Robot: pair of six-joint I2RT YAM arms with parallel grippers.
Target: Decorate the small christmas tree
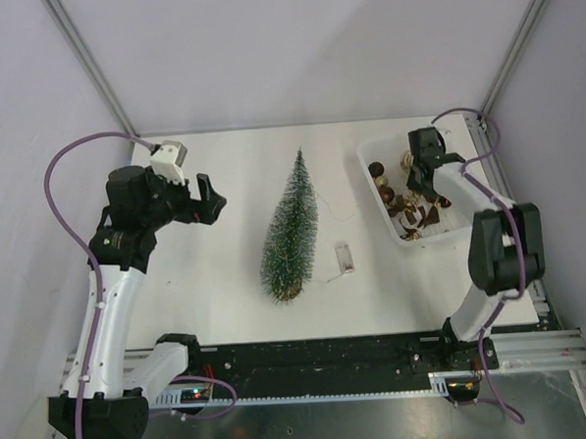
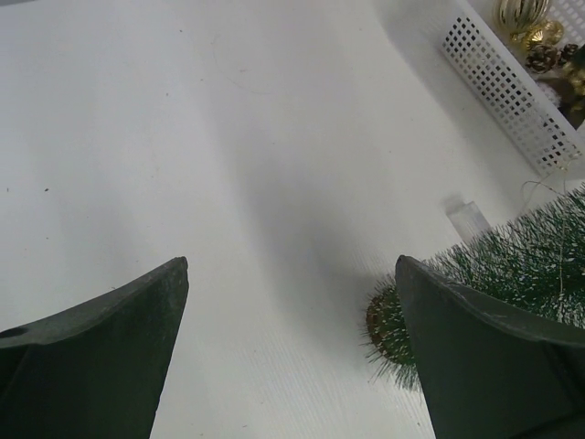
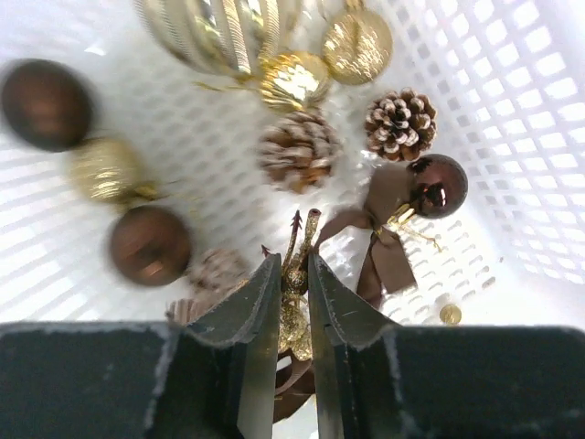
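Mid-table, tree (image 1: 290, 229) lies btwn wide-open left end effector (image 1: 211, 199) & right end effector (image 3: 292, 262) pinching gold ornament (image 3: 294, 297).

Light: bright, even, overhead
Shadow: soft grey band on table (image 2: 110, 137) between left fingers (image 2: 119, 347)
Blur: brown baubles (image 3: 46, 102) left of right fingers (image 3: 247, 320) smeared
Glare: basket (image 3: 530, 110) floor bleached

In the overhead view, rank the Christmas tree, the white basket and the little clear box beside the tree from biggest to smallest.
1. white basket, the widest.
2. small christmas tree, longer but narrower, so clearly smaller.
3. clear box, by far the smallest.
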